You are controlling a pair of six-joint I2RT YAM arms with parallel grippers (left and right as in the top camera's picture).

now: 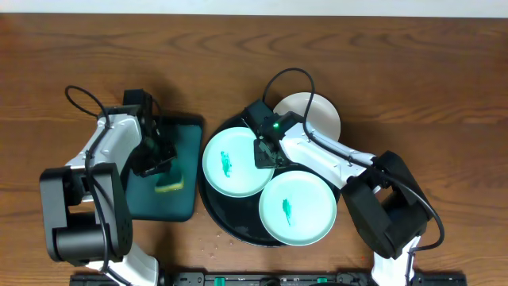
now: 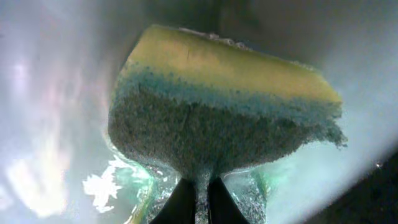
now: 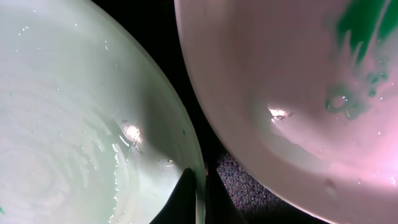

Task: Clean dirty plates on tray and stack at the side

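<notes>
The black round tray holds two mint-green plates, each with a green smear: one at the left and one at the front. A white plate lies at the tray's back right edge, partly under my right arm. My right gripper is shut on the left mint plate's right rim, as its wrist view shows. A second smeared plate lies beside it there. My left gripper is shut on a yellow and green sponge over the teal tray; the sponge fills the left wrist view, pinched in the jaws.
The dark teal rectangular tray lies left of the black tray, almost touching it. A few water droplets sit on the wooden table near the front edge. Bare wood lies at the far left, far right and back.
</notes>
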